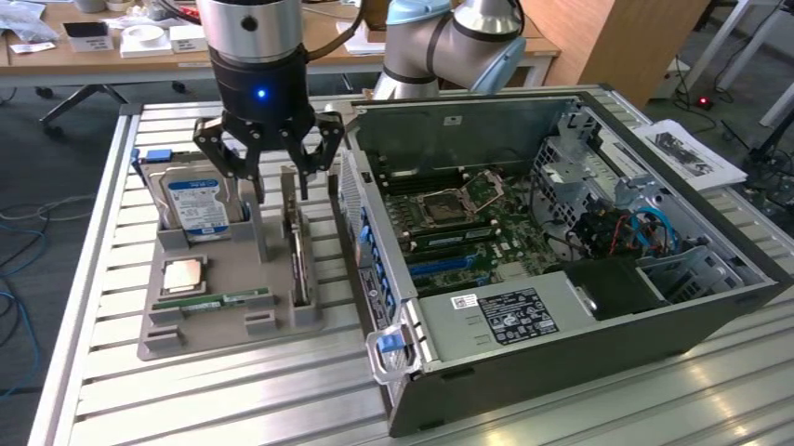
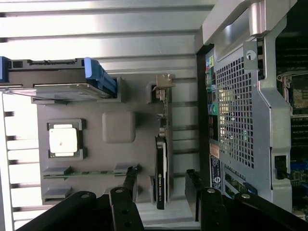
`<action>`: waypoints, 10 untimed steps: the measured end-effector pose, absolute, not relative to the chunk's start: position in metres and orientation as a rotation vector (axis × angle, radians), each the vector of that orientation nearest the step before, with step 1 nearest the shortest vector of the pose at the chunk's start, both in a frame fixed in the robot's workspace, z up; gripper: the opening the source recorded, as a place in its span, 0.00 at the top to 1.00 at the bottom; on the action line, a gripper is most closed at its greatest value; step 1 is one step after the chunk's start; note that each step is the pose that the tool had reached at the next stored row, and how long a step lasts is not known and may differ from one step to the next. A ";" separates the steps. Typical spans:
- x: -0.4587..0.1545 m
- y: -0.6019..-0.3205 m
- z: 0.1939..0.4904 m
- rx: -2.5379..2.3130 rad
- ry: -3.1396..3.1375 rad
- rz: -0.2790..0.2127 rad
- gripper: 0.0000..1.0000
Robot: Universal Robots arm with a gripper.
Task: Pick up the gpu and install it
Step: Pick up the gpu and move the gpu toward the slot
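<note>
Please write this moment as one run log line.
gripper: open, above gpu | gpu: on edge in gray tray, not held | computer case: open, beside tray

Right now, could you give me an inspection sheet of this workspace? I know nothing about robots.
Surface: slatted metal table holding a grey tray and an open computer case.
Job's things: gpu stands on edge in the tray, not lifted.
Clutter: hard drive, processor chip, RAM stick in the tray.
Grippers: pincer open, above the gpu, a finger either side.
Cables: blue cables inside the case; loose cables on the floor.
Surroundings: desks behind; printed sheet beside the case.
</note>
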State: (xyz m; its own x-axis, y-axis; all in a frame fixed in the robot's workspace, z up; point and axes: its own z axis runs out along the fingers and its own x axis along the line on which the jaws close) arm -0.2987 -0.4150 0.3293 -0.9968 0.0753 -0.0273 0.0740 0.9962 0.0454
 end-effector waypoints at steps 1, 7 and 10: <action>-0.299 -0.415 0.328 0.116 3.110 0.069 0.47; -0.299 -0.415 0.321 0.116 3.110 0.069 0.47; -0.299 -0.415 0.320 0.116 3.110 0.069 0.47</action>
